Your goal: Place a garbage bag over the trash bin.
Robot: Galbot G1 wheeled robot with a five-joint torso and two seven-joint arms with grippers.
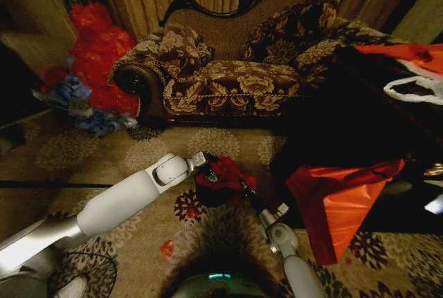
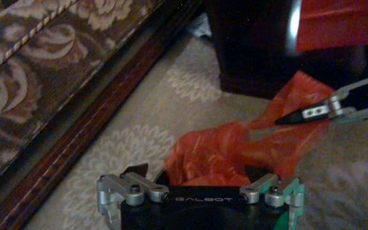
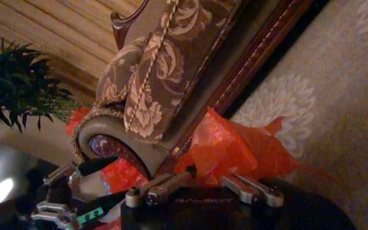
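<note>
The garbage bag (image 1: 225,173) is a crumpled shiny red film lying on top of the small dark trash bin (image 1: 213,194), on the carpet in front of the sofa. My left gripper (image 1: 205,162) reaches it from the left. Its fingers (image 2: 132,189) stand apart with the garbage bag (image 2: 216,155) bunched between them. My right gripper (image 1: 248,191) comes in from the right. In the left wrist view the right gripper (image 2: 287,120) pinches a stretched corner of the film. The garbage bag (image 3: 235,146) also lies just ahead of the right gripper's fingers (image 3: 165,184).
A patterned sofa (image 1: 235,84) with a dark wooden base stands close behind the bin. A dark cabinet (image 1: 346,125) carries a large orange-red sheet (image 1: 339,198) on the right. A heap of red and blue bags (image 1: 97,63) is at the left. A red scrap (image 1: 167,247) lies on the carpet.
</note>
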